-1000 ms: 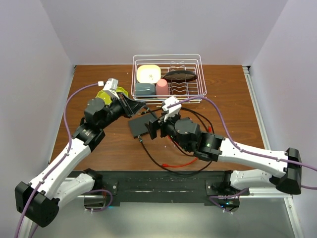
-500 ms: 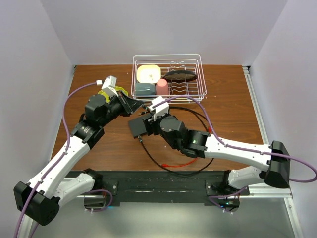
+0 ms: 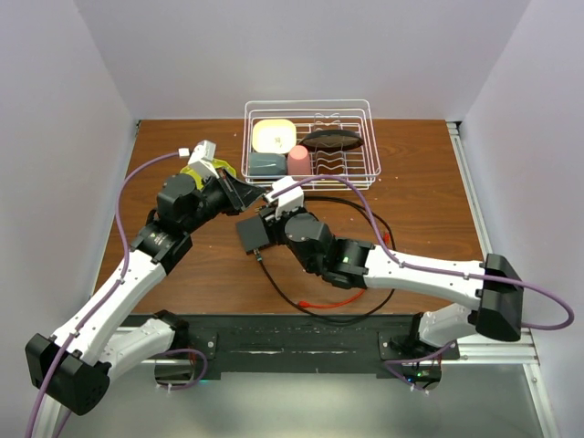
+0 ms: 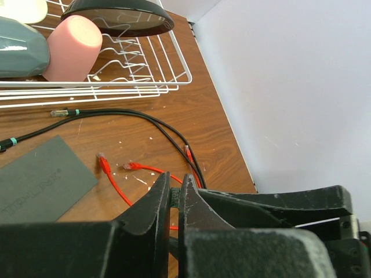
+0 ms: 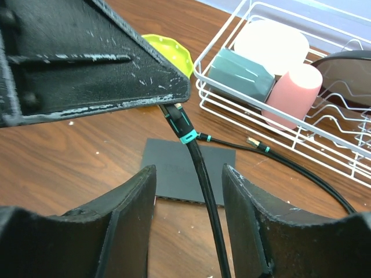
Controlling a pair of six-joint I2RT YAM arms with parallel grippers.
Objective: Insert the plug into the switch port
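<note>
The switch (image 3: 252, 235) is a flat matte-black box lying on the brown table, with its row of sockets facing the near edge (image 5: 185, 200). My left gripper (image 3: 255, 197) hovers just beyond it, shut on the plug (image 5: 177, 119) of a black cable (image 5: 206, 197) with a teal ring. In the left wrist view only a small ribbed sliver of the plug (image 4: 172, 197) shows between the closed jaws. My right gripper (image 5: 188, 174) is open and straddles that cable just below the plug, above the switch (image 5: 168, 168), with neither finger touching it.
A white wire rack (image 3: 310, 104) at the back holds a cream bowl (image 3: 273, 135), a grey box (image 3: 266, 164), a pink cup (image 3: 298, 161) and a dark oval dish (image 3: 332, 140). A yellow-green dish (image 3: 192, 172) sits under the left arm. Red cable (image 3: 333, 301) and loose black cable (image 3: 365, 214) lie to the right.
My right arm has swung left and forward to the left gripper, and its jaws have narrowed around the hanging cable. The left arm has shifted only slightly.
</note>
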